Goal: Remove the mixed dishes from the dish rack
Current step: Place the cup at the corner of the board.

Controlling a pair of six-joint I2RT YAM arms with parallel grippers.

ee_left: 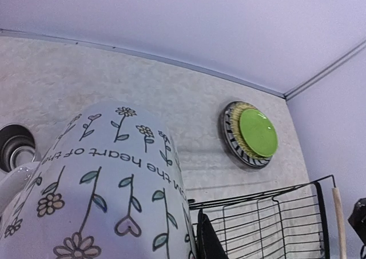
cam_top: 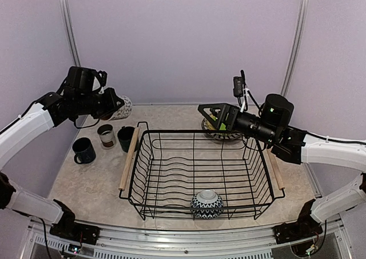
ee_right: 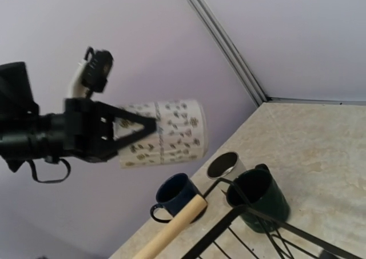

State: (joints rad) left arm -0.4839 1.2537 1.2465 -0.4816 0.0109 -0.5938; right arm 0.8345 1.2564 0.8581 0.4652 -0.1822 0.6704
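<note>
Cup [cam_top: 123, 107] gripped in the air

The white cup was held tight by the left gripper [cam_top: 116, 106], up above the far left of the table [cam_top: 86, 182]. The right gripper [cam_top: 208, 112] was spread wide above the stacked plates [cam_top: 222, 135], behind the dish rack [cam_top: 171, 176]. One patterned bowl [cam_top: 207, 203] was seen inside the rack, at its near side.
</note>
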